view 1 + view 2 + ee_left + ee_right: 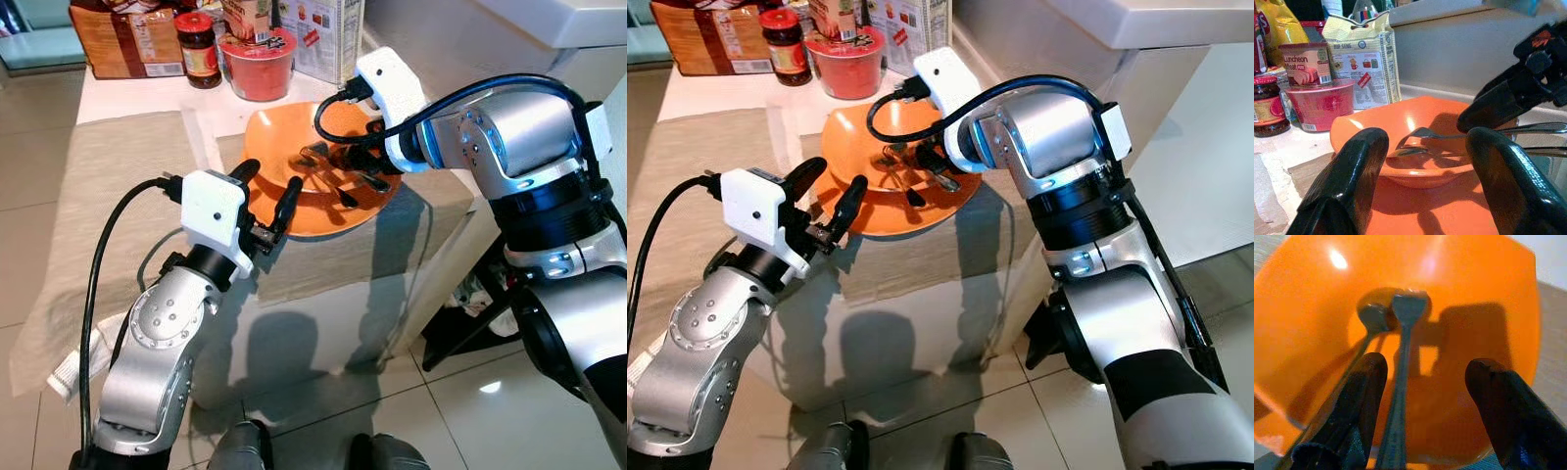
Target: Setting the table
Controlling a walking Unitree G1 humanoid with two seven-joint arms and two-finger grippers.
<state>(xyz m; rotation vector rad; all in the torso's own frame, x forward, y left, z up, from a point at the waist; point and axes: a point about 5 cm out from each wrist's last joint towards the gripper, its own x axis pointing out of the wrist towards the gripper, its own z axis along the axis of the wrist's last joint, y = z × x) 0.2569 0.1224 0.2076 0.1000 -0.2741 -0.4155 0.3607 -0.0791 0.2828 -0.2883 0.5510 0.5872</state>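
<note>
Pale floor tiles lie below the cloth-covered table [118, 176]. Nearest, the left gripper [265, 201] hovers open at the orange plate [323, 217]. On it sits the orange bowl [1415, 122] holding spoon [1374, 316] and fork [1408, 308], the open right gripper [1422, 396] above them. Beyond stand a jar [199, 47] and red tub [259, 65].

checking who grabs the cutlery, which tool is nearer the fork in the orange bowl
Right. The right tool hangs open directly over the fork in the orange bowl, fingers straddling its handle. The left tool is open at the bowl's near rim, short of the fork.
</note>
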